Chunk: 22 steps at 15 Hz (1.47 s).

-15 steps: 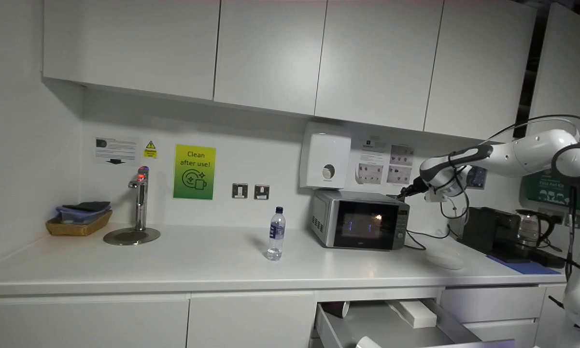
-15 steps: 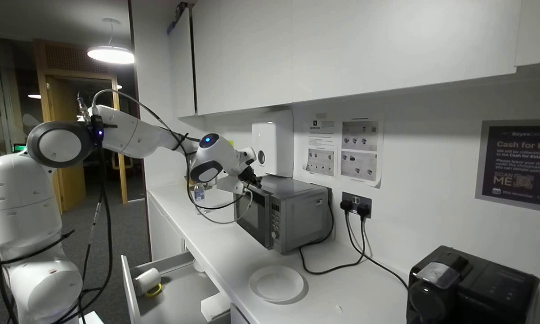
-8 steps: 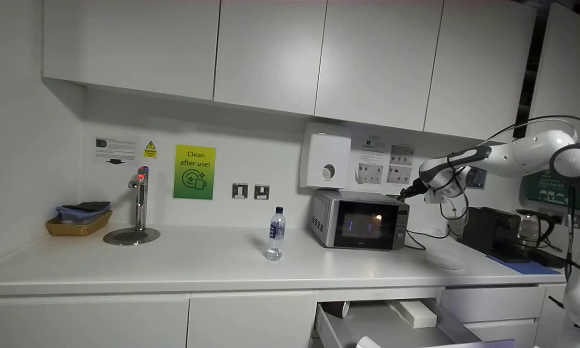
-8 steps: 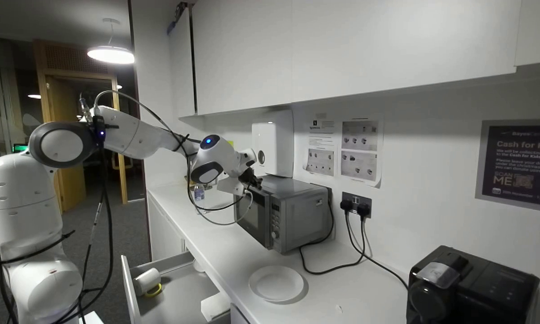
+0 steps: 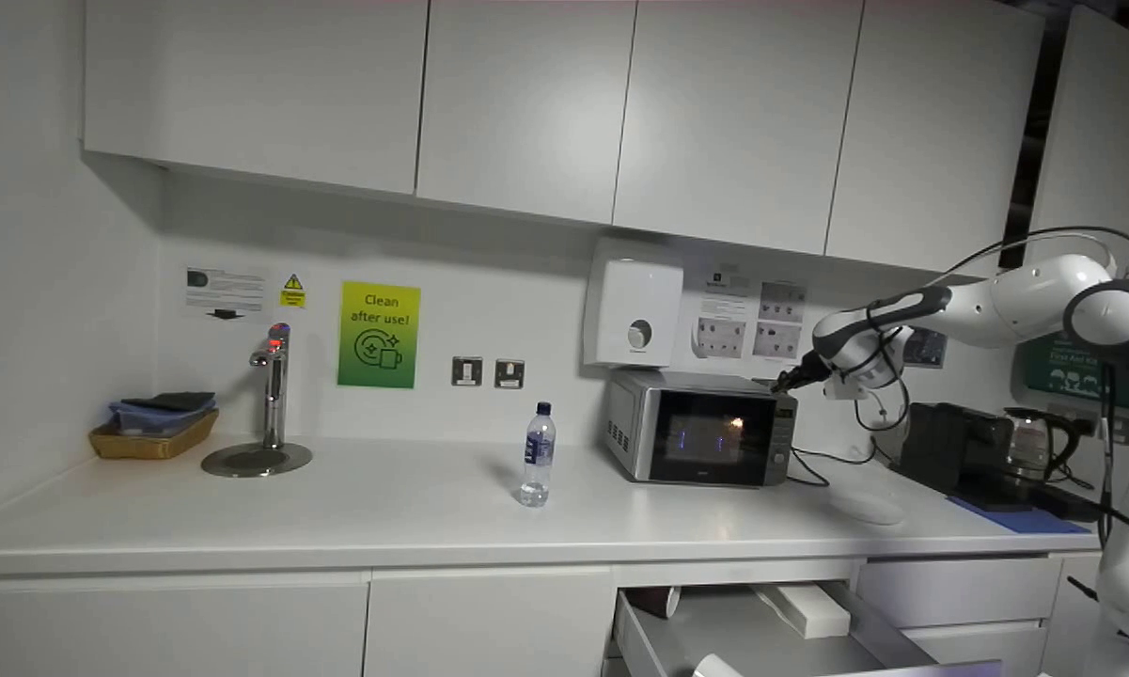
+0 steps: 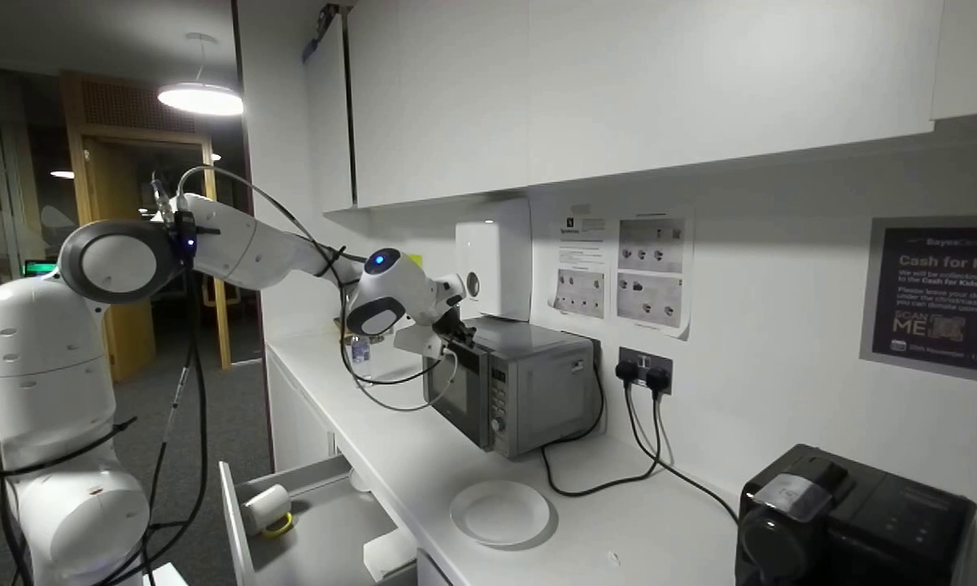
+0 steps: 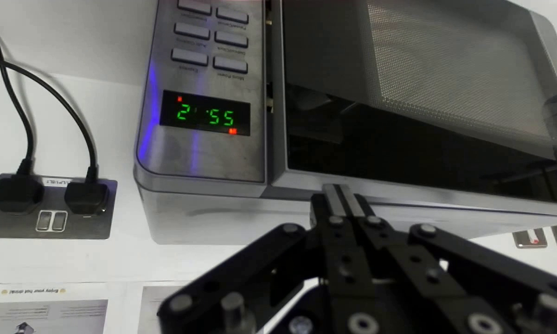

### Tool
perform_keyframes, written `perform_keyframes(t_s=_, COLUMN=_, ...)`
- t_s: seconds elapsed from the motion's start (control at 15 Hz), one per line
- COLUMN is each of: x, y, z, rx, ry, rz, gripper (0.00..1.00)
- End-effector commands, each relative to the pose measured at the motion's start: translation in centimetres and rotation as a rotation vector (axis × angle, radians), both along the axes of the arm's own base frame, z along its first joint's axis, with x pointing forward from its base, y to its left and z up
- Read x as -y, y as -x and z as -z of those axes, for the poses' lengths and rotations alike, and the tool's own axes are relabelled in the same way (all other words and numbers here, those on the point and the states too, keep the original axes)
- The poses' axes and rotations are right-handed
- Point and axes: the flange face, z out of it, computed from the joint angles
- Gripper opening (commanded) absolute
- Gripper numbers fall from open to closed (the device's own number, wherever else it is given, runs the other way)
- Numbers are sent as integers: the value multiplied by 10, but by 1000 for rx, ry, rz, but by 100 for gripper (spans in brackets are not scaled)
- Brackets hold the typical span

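Your gripper (image 7: 344,189) has its fingers together, the tips at the top edge of the microwave door (image 7: 348,144); whether they touch it is unclear. A narrow gap parts the door from the control panel (image 7: 204,155). The microwave (image 6: 549,391) stands on the counter (image 5: 357,508), with open room between its top and the wall cabinets (image 5: 517,103). A white plate (image 6: 500,513) lies near the counter's front edge, beneath which a drawer (image 6: 333,521) juts out.
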Motion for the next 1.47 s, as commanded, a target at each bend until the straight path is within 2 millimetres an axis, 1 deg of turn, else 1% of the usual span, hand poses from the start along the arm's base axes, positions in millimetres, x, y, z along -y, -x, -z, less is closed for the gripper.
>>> perform_keyframes(t_s=0.0, x=0, y=-6, z=4, rx=33, ry=27, rz=2, gripper=0)
perform_keyframes(t_s=0.33, x=-2, y=-11, z=12, rx=55, ry=52, rz=-3, gripper=0)
perform_keyframes(t_s=0.87, x=-3, y=-12, z=16, rx=65, ry=69, rz=-40, gripper=0)
perform_keyframes(t_s=1.2, x=1, y=-6, z=24, rx=-35, ry=50, rz=-59, gripper=0)
perform_keyframes(t_s=1.4, x=1, y=-3, z=24, rx=-145, ry=4, rz=-76, gripper=0)
